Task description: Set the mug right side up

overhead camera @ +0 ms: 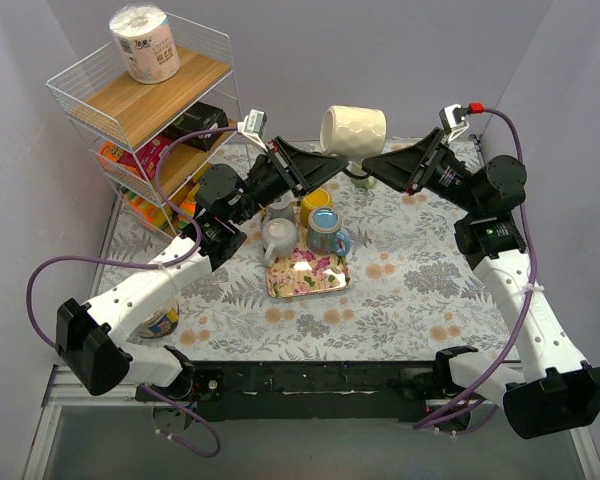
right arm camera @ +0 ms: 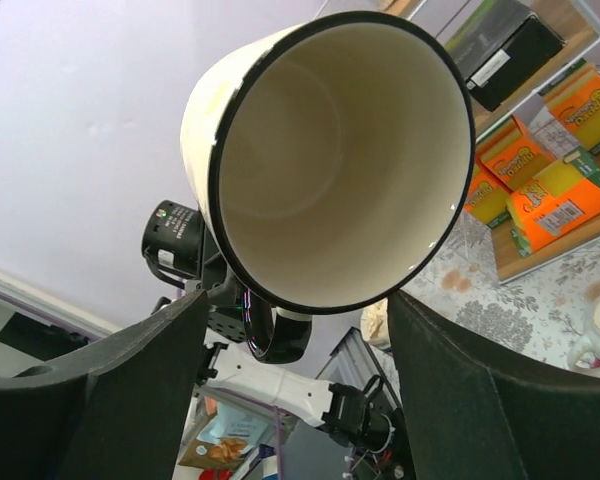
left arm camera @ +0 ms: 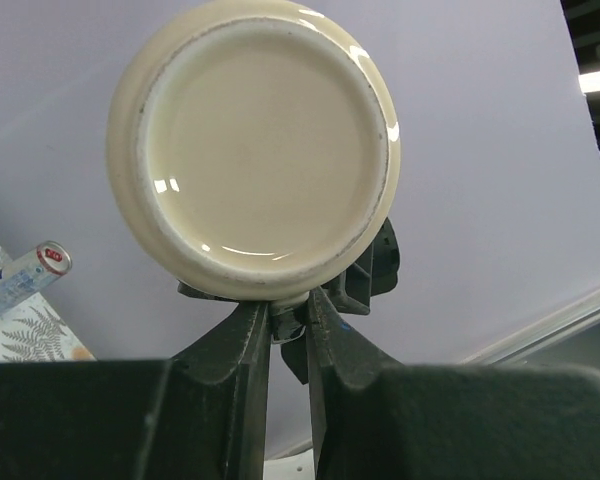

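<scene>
- The mug (overhead camera: 355,128) hung in the air above the far side of the worktop (overhead camera: 420,290), between my two arms and resting on nothing.
- It lay on its side, long axis roughly level and running from one arm toward the other. The base faced the left wrist camera squarely and the open mouth faced the right wrist camera.
- The left gripper (left arm camera: 288,310) had its fingers pressed together just under the mug body. I took what they pinched to be the handle, which pointed downward.
- The right gripper (right arm camera: 298,300) had its fingers (right arm camera: 130,380) spread wide, one either side of the mouth end and a little below the rim. I saw a gap on both sides, so I judged it was not gripping.
- The relation that mattered was that the mouth pointed sideways at the right arm, so it needed a quarter turn upward. The left arm had the only hold, and the right was close enough to take the rim or wall.
- From above, both sets of fingertips nearly met under the mug, and I could not tell exactly how near the right ones came to the left ones.
- The handle was almost entirely hidden: the mug body covered it in the left wrist view, and only a dark lump showed beneath the rim in the right.
- I could not judge how deep the pinch on the handle went, nor how high the mug was above the worktop.
</scene>
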Controlling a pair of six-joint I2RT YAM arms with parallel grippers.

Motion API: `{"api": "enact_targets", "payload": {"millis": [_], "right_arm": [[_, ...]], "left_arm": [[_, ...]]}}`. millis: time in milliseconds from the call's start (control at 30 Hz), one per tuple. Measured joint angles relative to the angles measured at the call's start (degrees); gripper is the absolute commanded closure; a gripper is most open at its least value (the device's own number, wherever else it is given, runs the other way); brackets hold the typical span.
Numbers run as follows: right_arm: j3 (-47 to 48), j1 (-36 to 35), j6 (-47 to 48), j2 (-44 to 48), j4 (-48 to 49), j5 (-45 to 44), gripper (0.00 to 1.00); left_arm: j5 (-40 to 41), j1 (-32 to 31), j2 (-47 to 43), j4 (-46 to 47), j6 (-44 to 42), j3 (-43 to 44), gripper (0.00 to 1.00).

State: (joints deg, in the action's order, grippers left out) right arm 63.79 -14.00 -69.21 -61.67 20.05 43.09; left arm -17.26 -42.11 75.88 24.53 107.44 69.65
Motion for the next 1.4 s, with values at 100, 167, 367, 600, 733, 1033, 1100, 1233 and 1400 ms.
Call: {"api": "enact_targets", "payload": {"millis": [100, 167, 367, 600, 733, 1033, 1100, 1233, 1400], "right_arm": [[0.02, 0.0, -2.38, -0.55, 2.8, 0.37, 0.28], [0.02, -0.07, -3.48, -0.87, 3.82, 0.57, 0.3], [0.0, -0.92, -5.9, -1.6, 5.25, 0.55, 0.35], [-0.28, -1.9, -9.79, -2.45, 5.6, 0.24, 0.54], [-1.11, -1.99, -12.11, -2.69, 5.77, 0.24, 0.98], [-1.33, -2.27, -11.3, -3.23, 3.06, -0.59, 0.99], [-1.07, -2.29, -8.85, -3.23, -0.92, -1.49, 0.99], [4.2, -1.77, 0.35, -3.96, -15.3, -5.09, 0.99], [14.8, 4.39, 15.89, -6.12, -33.68, -12.33, 0.99]], "left_arm": [[-0.42, 0.04, 0.02, 2.84, 0.59, -0.68, 1.0], [-0.44, 0.04, 0.07, 3.96, 0.81, -0.92, 1.0], [-0.44, 0.04, 0.48, 5.79, 0.28, -0.96, 1.0], [0.94, -1.18, 0.72, 5.6, -6.03, -0.94, 1.0], [2.05, -1.9, 0.72, 5.2, -8.7, -0.94, 1.0], [3.69, -2.29, 0.31, 1.6, -11.82, -0.92, 0.02], [4.85, -2.58, -0.24, -1.2, -13.03, -0.92, 0.02], [9.11, -2.67, -3.06, -9.11, -16.22, -1.4, 0.02], [17.84, -2.64, -8.94, -23.15, -19.67, -2.56, 0.02]]}}
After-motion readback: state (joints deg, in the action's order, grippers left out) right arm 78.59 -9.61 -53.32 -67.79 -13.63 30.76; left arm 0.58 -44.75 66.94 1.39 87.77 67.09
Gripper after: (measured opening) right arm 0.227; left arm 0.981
